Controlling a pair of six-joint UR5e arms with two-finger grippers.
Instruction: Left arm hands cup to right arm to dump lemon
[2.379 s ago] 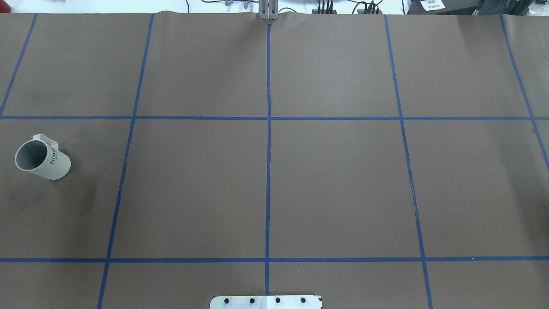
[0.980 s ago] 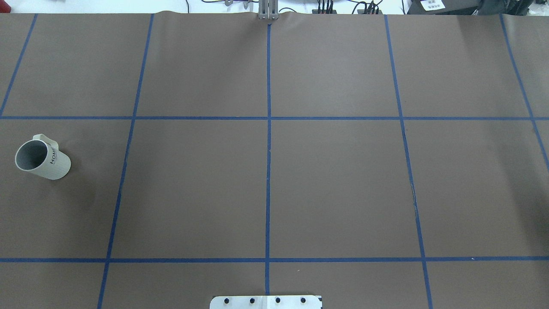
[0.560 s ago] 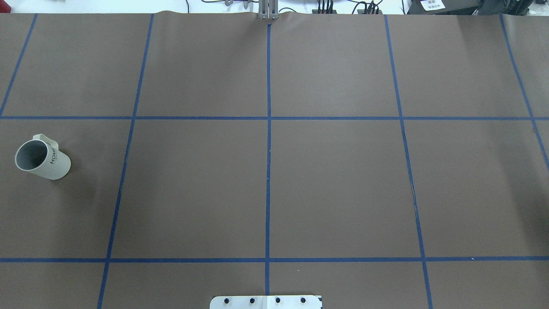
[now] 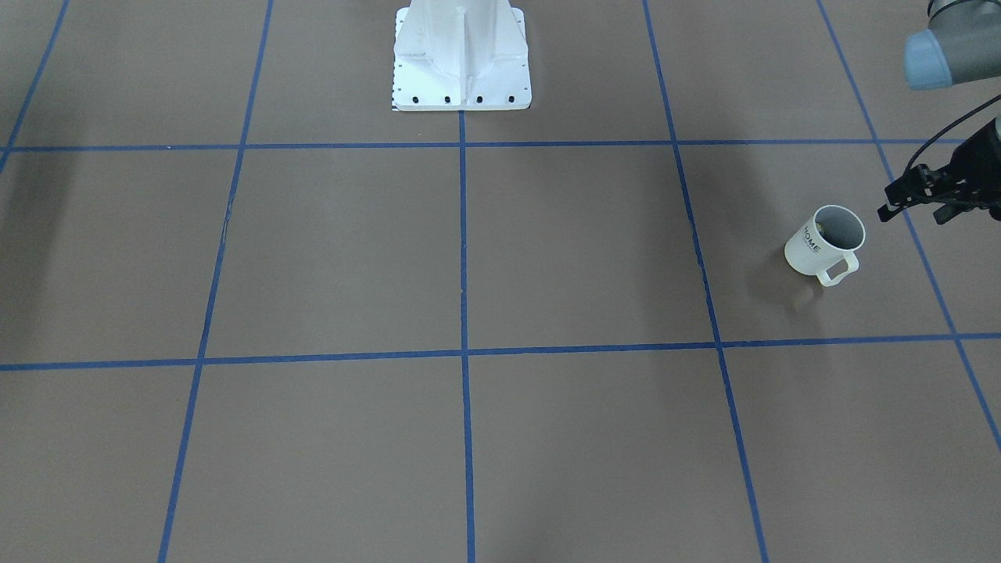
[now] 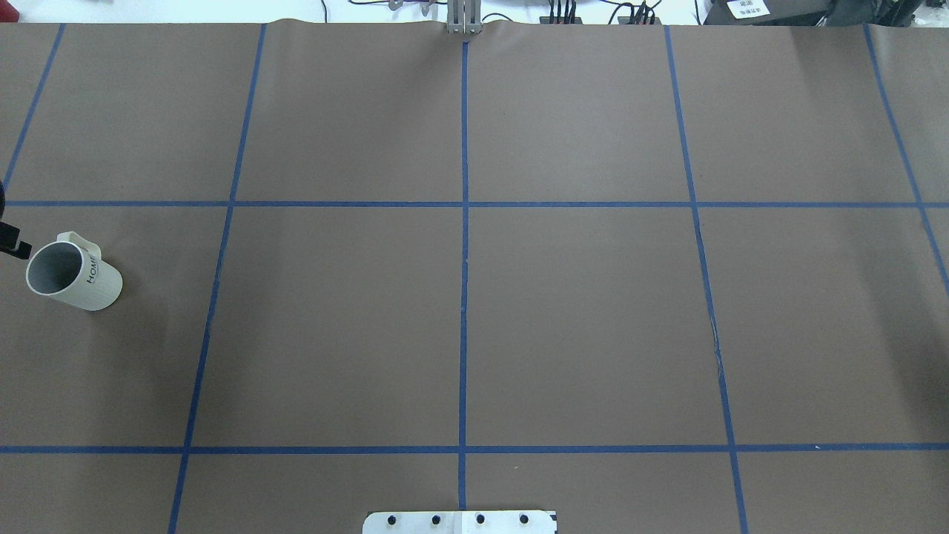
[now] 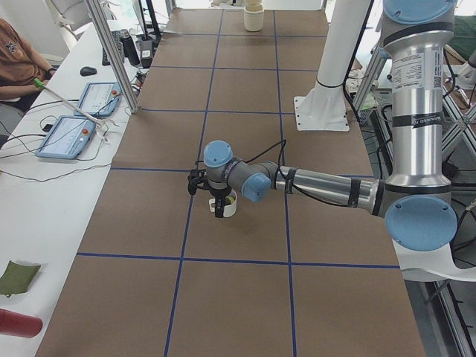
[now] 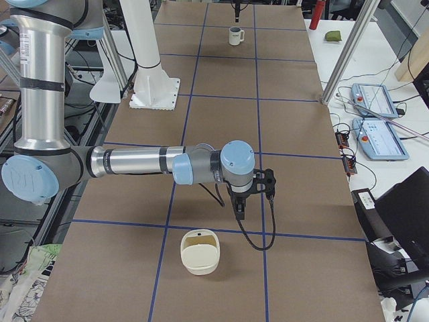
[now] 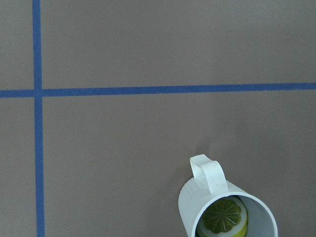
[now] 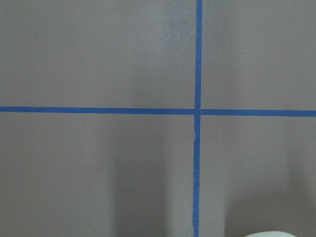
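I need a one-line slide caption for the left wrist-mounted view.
The cup, with the lemon inside, stands on the brown table near blue tape lines.

Items counted across all views. Two robot arms: the left arm (image 6: 327, 186) and the right arm (image 7: 134, 161). One white pedestal (image 4: 461, 55). One cup (image 4: 813, 244), holding one lemon (image 8: 223, 217). One cream container (image 7: 200, 252). Two control tablets: the upper tablet (image 7: 373, 95) and the lower tablet (image 7: 382, 141), at the right of the right side view. One red cylinder (image 6: 18, 324). One green pouch (image 6: 15, 277). One computer mouse (image 6: 88, 71). One person (image 6: 18, 63), upper left of the left side view.
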